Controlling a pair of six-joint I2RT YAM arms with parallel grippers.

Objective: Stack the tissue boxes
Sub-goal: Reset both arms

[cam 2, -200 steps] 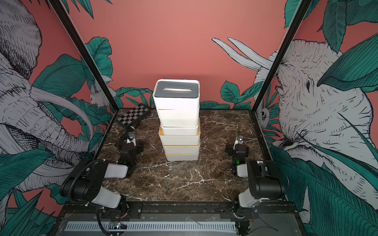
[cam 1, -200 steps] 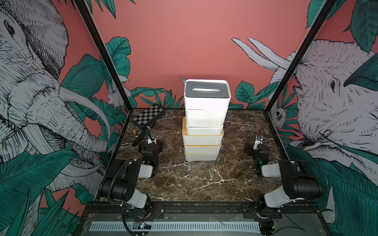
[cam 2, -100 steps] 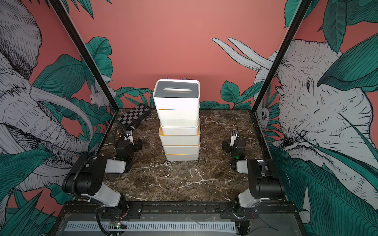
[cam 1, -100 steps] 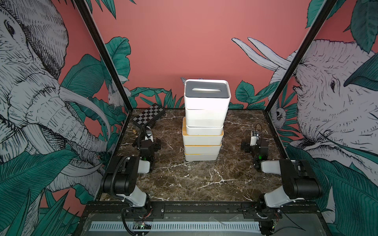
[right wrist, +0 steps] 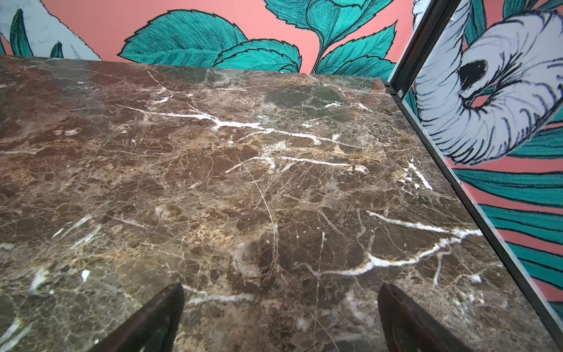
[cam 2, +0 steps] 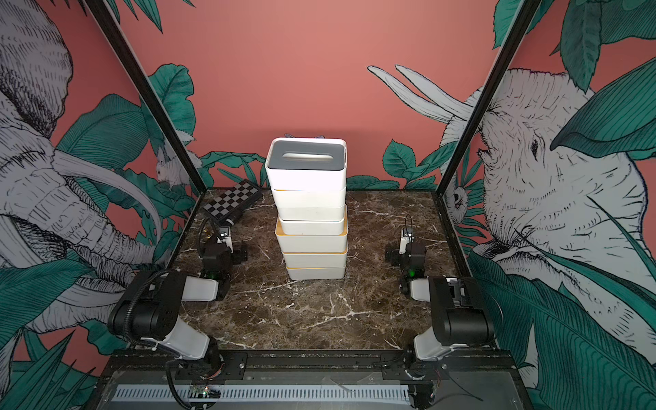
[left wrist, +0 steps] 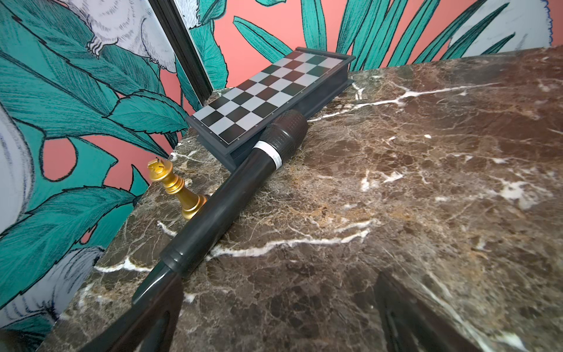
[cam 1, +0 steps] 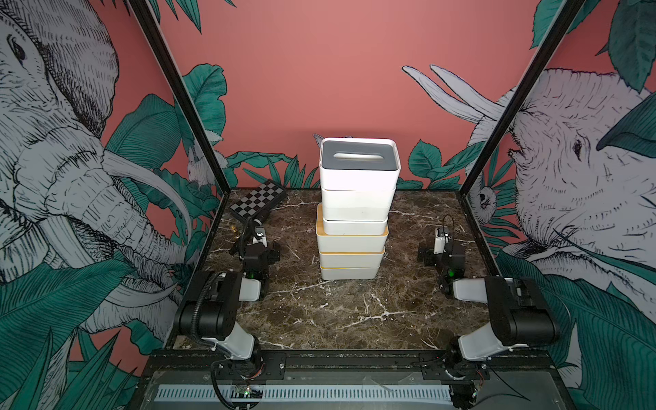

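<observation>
The tissue boxes [cam 1: 356, 213] [cam 2: 310, 213] stand as one tall, slightly staggered stack in the middle of the marble table in both top views. The top box [cam 1: 358, 167] has a grey lid with an oval slot; tan lid edges show between the lower white boxes. My left gripper [cam 1: 261, 248] [left wrist: 278, 292] is low to the left of the stack, apart from it, and open over bare marble. My right gripper [cam 1: 443, 252] [right wrist: 281, 295] is low to the right of the stack, also open with nothing between its fingers. Neither wrist view shows the boxes.
A black-and-white checkerboard case [cam 1: 257, 200] [left wrist: 274, 91] lies in the back left corner. A black cylinder [left wrist: 243, 179] lies from the case toward my left fingers, with a gold chess king [left wrist: 175, 186] beside it. Printed walls and black frame posts [cam 1: 177, 96] close in the table.
Both grippers have shifted a little toward the back of the table, and the right one slightly inward. The stack has not moved.
</observation>
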